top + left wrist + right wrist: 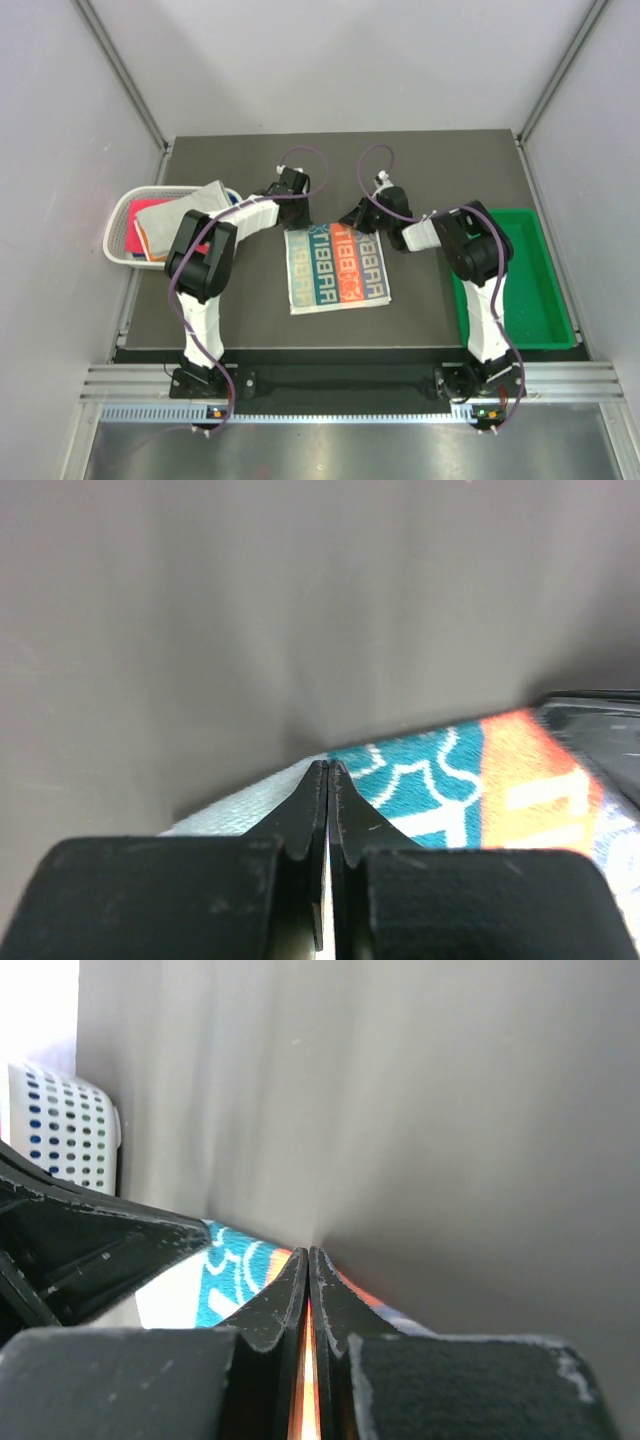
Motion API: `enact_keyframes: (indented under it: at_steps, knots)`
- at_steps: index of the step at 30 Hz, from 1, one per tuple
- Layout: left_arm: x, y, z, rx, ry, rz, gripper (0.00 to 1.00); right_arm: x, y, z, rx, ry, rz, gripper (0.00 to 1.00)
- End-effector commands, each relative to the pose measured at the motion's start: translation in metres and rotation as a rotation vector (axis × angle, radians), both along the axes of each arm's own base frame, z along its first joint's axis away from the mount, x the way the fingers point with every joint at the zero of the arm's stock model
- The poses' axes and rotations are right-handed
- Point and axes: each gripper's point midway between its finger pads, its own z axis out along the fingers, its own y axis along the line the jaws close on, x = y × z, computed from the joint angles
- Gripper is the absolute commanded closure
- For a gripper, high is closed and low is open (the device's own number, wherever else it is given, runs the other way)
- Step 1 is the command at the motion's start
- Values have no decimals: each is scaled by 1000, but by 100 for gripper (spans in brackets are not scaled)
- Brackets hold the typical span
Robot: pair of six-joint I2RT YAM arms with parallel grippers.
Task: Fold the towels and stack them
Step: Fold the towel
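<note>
A white towel printed with teal, orange and grey letters lies spread flat in the middle of the dark table. My left gripper is down at its far edge, where the pale and teal stripes meet, and my right gripper at the orange stripe on the same edge. In the left wrist view the gripper is shut, its tips pinching the towel's edge. The right wrist view shows that gripper shut too, with orange cloth in the slit and the towel below. More towels, grey, pink-red and orange, lie in the basket.
The white mesh basket stands at the table's left edge, just left of my left arm, and shows in the right wrist view as well. A green plastic tray sits at the right edge. Pale walls enclose the table.
</note>
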Motion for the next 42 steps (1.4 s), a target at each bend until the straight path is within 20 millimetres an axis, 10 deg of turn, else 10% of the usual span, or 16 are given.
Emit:
enact_keyframes:
  at_steps: [1,16,30,42]
  knots:
    - [12,26,4,114,-40,45,100,8,-23,2,-7,-35,-38,99]
    - [20,69,16,285,-72,120,98,18,-75,8,3,-36,-92,99]
    - [13,75,77,182,-173,185,52,26,-115,51,-83,-71,-160,75]
    - [-28,58,32,67,-52,102,51,-6,-124,35,-397,-29,-115,63]
